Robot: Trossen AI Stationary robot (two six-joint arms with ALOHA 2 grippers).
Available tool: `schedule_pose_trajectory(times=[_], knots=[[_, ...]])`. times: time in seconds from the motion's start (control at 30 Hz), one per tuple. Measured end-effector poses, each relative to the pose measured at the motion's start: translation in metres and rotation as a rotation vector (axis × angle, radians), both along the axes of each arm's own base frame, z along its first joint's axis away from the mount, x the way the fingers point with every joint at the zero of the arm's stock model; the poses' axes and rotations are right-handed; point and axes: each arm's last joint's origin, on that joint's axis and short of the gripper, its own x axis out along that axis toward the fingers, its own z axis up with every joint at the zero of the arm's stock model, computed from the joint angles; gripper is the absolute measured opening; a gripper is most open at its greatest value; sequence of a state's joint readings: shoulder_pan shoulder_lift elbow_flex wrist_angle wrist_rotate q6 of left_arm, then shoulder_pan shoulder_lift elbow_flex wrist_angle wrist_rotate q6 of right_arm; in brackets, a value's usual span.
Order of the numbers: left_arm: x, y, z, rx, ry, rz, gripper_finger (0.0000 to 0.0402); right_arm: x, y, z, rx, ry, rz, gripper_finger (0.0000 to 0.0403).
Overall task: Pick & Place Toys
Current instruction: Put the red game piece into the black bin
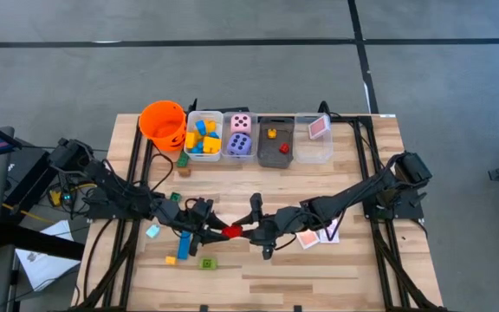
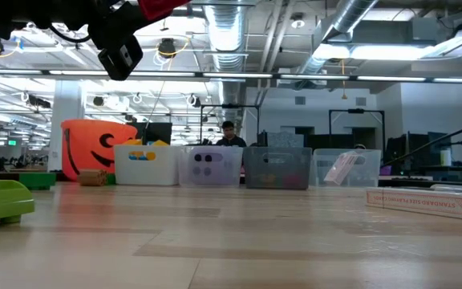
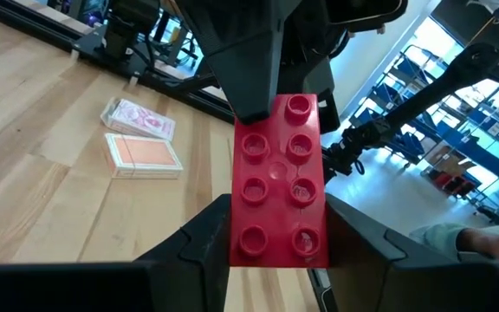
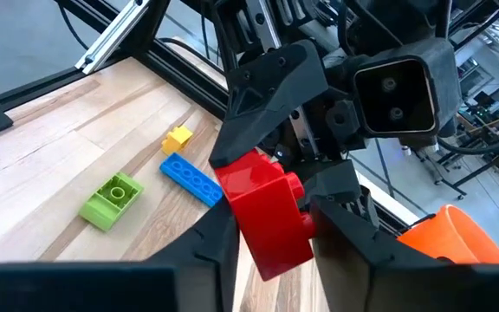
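— While both arms meet above the middle of the table (image 1: 345,277), what am I looking at? (trainee)

— Fig. 1, handover. I have the red block (image 1: 232,231) lifted clear of the wood, between the left gripper (image 1: 210,227) on its left and the right gripper (image 1: 251,230) on its right. The left fingers (image 3: 189,251) are narrowed on the block's long sides. In the right wrist view, the right fingers (image 4: 210,243) lie against its studded top and underside, so I read both as holding it. (operator)

— How will it handle? (trainee)

— My judgement: light, rigid, hollow moulded plastic with a glossy and rather slippery skin. It has a rectangular body and two rows of four round studs on top. It should not crush or bend, but it could pivot if pinched near one end. I would grip the flat side walls rather than the studs. (operator)

— And the surroundings? (trainee)

— Matt, pale wooden planks. A green block (image 4: 111,201), a blue block (image 4: 191,180) and a small yellow block (image 4: 178,137) lie loose near the left arm. Two card packs (image 3: 141,154) lie flat under the right arm. Along the far edge stand an orange bucket (image 1: 163,121) and four bins (image 1: 239,156). (operator)
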State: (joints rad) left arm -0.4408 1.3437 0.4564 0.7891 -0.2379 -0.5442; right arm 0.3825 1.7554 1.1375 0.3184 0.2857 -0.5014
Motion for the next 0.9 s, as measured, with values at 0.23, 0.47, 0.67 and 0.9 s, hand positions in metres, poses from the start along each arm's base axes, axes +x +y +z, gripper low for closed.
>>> schedule_pose_trajectory(times=[0.23,0.47,0.67,0.9], knots=[[0.000,0.000,0.000,0.021,-0.003,-0.014,0.0145,0.001,-0.003,-0.001,-0.001,0.006,-0.003,0.0109],[0.000,-0.002,0.001,0.032,-0.012,-0.084,0.0182,0.000,-0.001,-0.002,0.006,0.022,0.006,0.0113],[-0.001,-0.002,0.000,0.064,-0.010,-0.098,0.0227,-0.001,-0.001,-0.004,-0.002,0.033,0.004,0.0111],[-0.012,0.021,0.008,0.158,0.092,-0.046,0.0268,-0.002,-0.002,-0.007,0.017,0.076,-0.016,0.0114]])
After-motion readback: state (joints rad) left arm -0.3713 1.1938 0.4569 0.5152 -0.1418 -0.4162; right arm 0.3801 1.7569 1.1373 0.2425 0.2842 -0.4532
